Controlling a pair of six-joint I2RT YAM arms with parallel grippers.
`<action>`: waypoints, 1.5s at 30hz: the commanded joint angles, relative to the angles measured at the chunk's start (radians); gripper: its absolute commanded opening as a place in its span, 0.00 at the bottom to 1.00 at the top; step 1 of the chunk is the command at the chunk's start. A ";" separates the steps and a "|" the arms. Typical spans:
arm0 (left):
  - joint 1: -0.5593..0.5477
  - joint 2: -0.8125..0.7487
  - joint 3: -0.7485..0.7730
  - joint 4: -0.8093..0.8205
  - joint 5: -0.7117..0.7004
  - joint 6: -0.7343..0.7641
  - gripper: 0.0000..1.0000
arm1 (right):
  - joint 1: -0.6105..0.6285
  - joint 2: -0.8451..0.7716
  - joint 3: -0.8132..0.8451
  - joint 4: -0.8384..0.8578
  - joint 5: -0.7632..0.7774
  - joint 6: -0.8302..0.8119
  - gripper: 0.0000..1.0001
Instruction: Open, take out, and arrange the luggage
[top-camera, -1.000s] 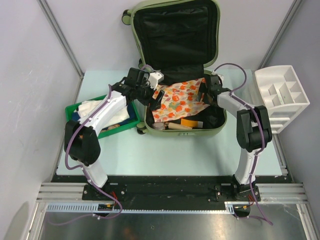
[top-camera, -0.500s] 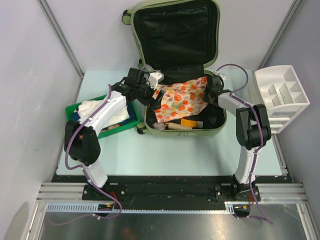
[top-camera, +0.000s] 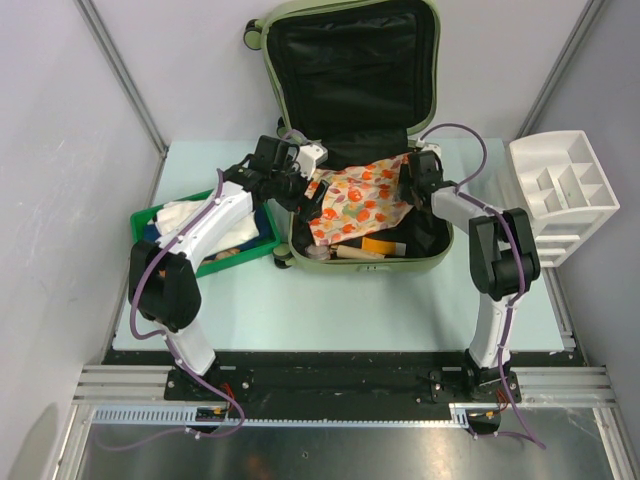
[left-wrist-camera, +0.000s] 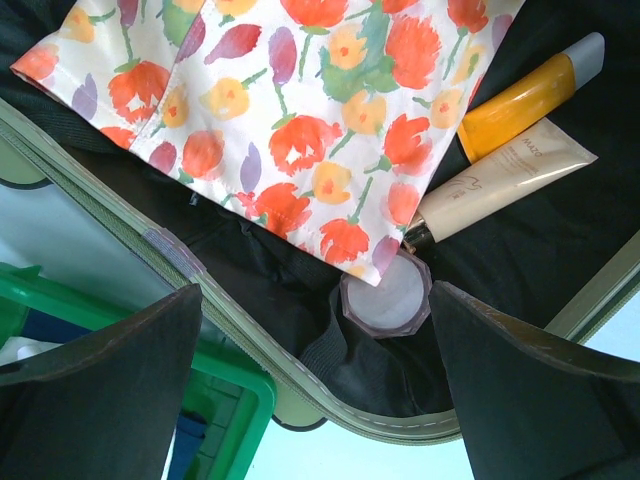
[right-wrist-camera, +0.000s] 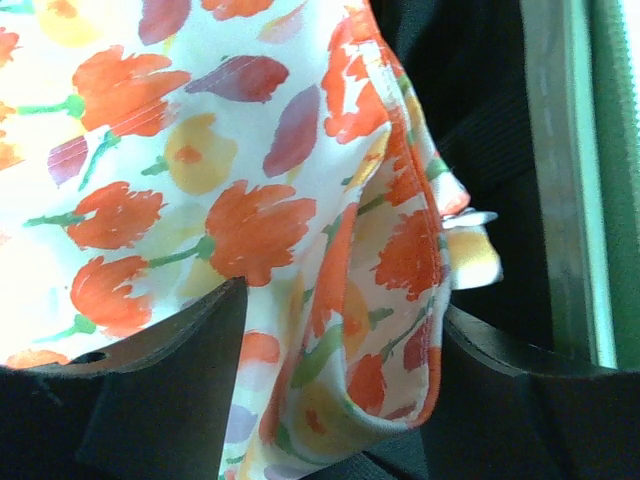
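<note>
Seems midway through taking out. Left gripper gaping, empty, above one jar and two tubes; right gripper astride one floral cloth fold, pinched or not, cannot tell. Calls next for a firm close and lift. One luggage mid-table, lid raised at the far side.

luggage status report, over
Left gripper open, hovering over small jar. Right gripper astride floral cloth edge, grip unclear. Luggage open, lid raised, tubes inside. No obstruction seen.

green tray, white organizer, pale table
</note>
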 joint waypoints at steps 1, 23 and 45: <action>0.007 -0.041 0.026 0.004 0.020 0.027 1.00 | -0.021 -0.023 0.000 0.072 0.045 -0.030 0.65; 0.023 -0.052 0.022 0.004 0.034 0.002 1.00 | 0.086 -0.110 -0.024 0.214 -0.192 -0.249 0.00; 0.245 -0.061 -0.052 0.000 0.135 -0.144 1.00 | 0.370 0.060 -0.015 0.277 -0.657 -0.366 0.22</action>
